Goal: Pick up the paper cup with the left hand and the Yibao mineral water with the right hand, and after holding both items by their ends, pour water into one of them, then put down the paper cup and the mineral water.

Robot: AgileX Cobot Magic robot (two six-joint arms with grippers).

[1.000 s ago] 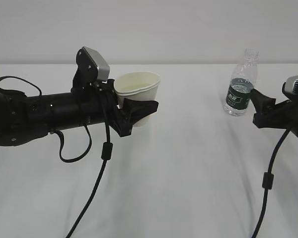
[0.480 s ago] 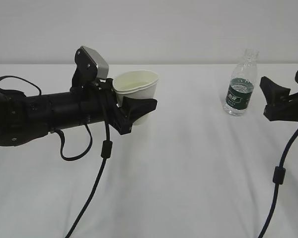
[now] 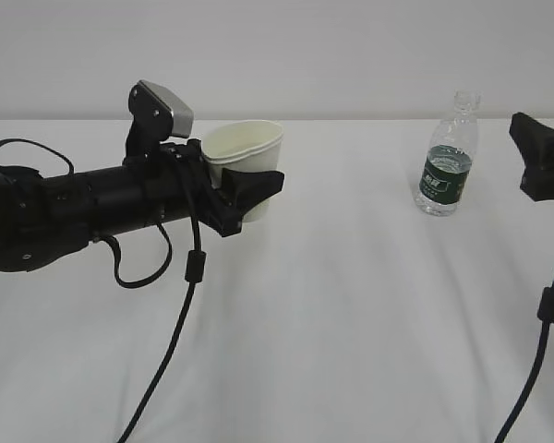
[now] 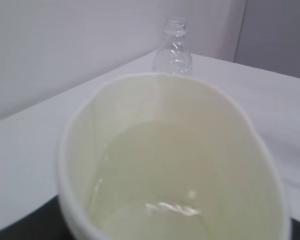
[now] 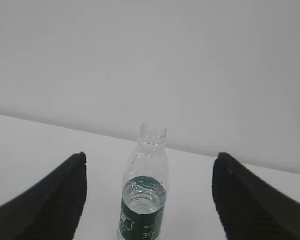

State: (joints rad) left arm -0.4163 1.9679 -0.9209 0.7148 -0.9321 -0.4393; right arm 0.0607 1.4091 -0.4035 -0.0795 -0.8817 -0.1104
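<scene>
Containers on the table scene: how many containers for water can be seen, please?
2. The paper cup is held by the left hand at the left side, with water inside. The Yibao mineral water stands upright on the table at the right, untouched. None seems hidden.

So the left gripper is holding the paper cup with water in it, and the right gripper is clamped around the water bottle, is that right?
Not quite. The right hand is open and apart from the Yibao mineral water, which stands free on the table, as the right wrist view shows. The left hand does hold the paper cup, with water inside.
</scene>
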